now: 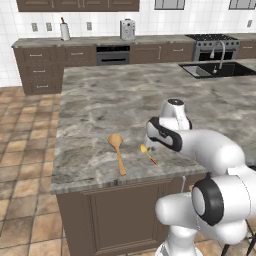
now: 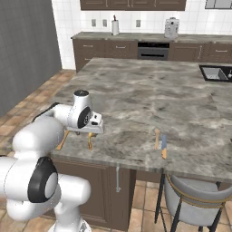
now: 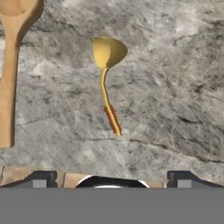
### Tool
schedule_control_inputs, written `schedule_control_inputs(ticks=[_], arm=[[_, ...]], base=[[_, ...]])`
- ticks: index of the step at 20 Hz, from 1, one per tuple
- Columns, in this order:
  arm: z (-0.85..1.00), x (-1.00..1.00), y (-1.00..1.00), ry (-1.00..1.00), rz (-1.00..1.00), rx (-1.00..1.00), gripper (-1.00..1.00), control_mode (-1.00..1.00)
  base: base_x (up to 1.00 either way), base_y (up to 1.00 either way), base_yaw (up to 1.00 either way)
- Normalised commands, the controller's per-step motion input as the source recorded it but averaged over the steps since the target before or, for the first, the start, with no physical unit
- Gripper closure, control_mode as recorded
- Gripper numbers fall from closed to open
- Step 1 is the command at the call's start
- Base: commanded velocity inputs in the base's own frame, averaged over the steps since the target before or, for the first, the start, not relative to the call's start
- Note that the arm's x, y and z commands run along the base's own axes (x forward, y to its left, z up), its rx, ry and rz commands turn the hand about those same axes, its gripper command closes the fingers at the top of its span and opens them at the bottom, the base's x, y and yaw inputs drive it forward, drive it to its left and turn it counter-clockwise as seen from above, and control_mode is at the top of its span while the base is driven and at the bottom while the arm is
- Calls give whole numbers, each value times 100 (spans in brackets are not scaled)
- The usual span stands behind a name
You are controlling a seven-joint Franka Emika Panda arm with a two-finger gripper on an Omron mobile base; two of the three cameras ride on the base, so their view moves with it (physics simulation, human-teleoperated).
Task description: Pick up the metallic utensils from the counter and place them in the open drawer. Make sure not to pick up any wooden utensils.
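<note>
Two dark fingertips [image 3: 43, 178] stand wide apart, nothing between them, as the gripper [image 3: 112, 179] hangs over the golden spoon [image 3: 107, 78] on the counter [image 1: 110, 95], beside the wooden spoon [image 1: 118, 151]; forearm level.

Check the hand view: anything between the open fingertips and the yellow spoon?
Nothing. In the hand view, only bare marbled counter lies between the gripper and the yellow spoon; the wooden spoon sits off to one side.
</note>
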Motion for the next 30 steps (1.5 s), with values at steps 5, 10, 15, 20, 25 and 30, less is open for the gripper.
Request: schedule_control_inputs(ticks=[5, 10, 15, 20, 25, 30], arm=[[-23, 21, 6, -1, 0, 0, -100, -100], [-21, 24, 5, 0, 0, -1, -100, -100], [-25, 21, 0, 0, 0, 0, -100, -100], [-30, 21, 1, 0, 0, -2, -100, -100], [-20, 19, 6, 0, 0, 0, -100, -100], [-23, 5, 1, 0, 0, 0, -100, -100]], base=[[0, 0, 0], [0, 0, 0], [0, 0, 0], [0, 0, 0], [0, 0, 0], [0, 0, 0]])
